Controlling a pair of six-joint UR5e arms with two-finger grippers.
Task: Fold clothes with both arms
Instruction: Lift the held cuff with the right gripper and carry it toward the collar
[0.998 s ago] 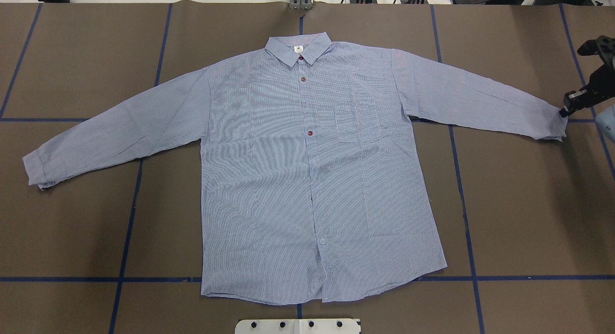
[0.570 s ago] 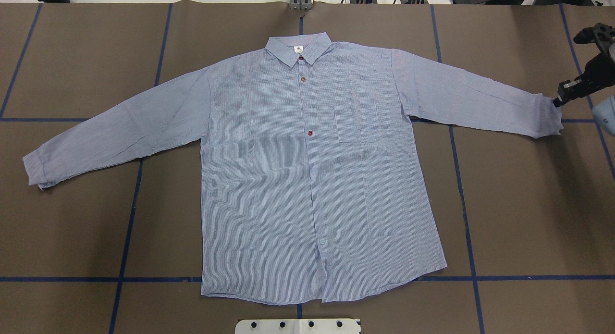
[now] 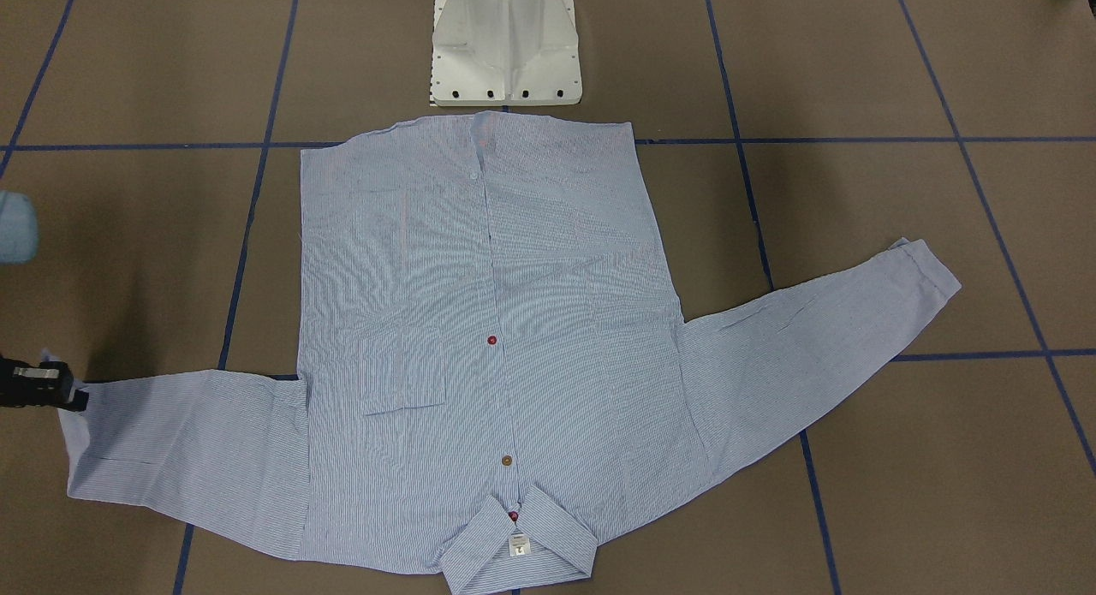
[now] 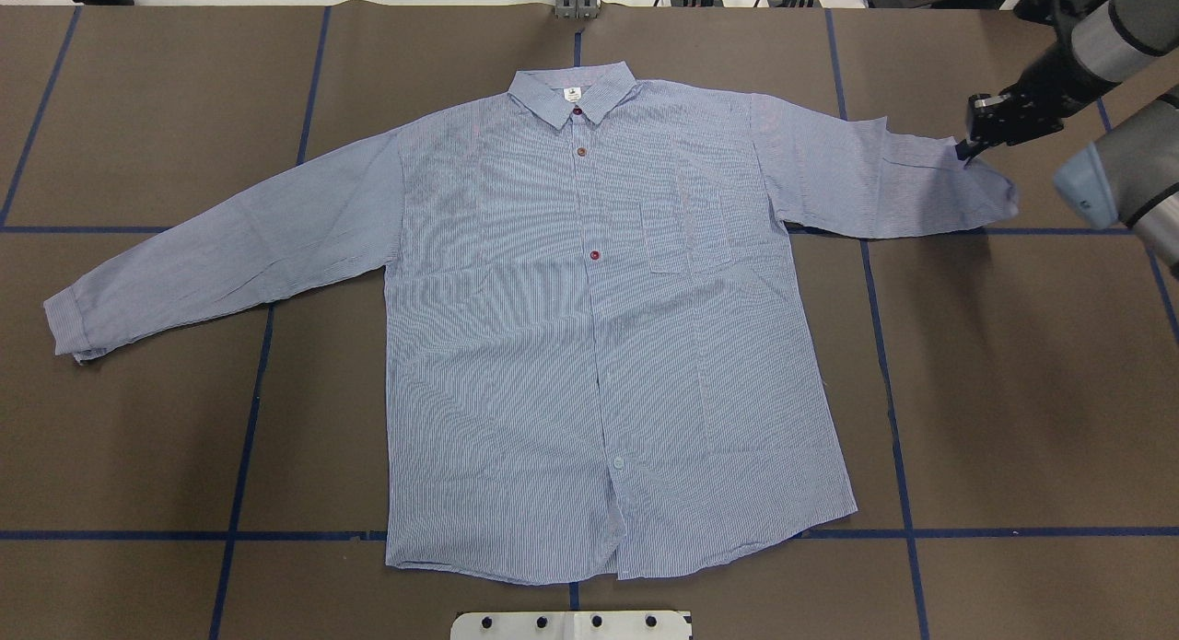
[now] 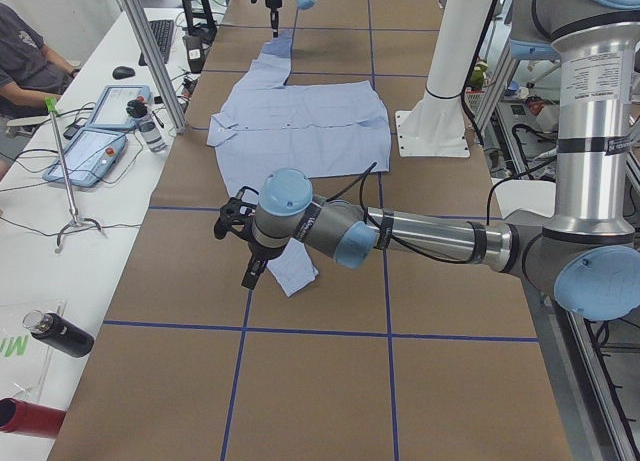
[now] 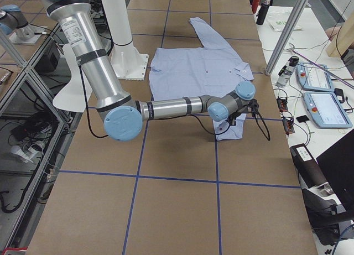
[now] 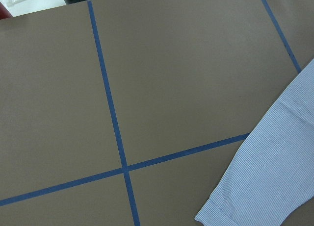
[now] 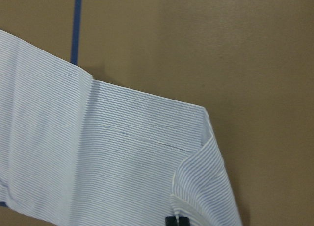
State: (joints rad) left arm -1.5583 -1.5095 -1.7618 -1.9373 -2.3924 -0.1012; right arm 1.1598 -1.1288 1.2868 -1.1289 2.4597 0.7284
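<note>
Folding barely begun: the shirt (image 4: 589, 345) lies flat and buttons-up mid-table (image 4: 1013, 391), collar (image 4: 573, 92) away from my pedestal (image 4: 571, 624), its length along that line. My right gripper (image 4: 967, 150) pinches one sleeve (image 4: 857, 180), its end doubled inward — all else is unfolded. The left gripper (image 5: 252, 271) is open, holding nothing.

A robotics lab: tape-gridded table (image 4: 1013, 391), teach pendants (image 6: 326, 109), cabled side bench (image 5: 30, 251).

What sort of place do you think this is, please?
Likely a robotics lab: left arm and right arm beside a white pedestal, a shirt on a table gridded with blue tape, control tablets alongside.
</note>
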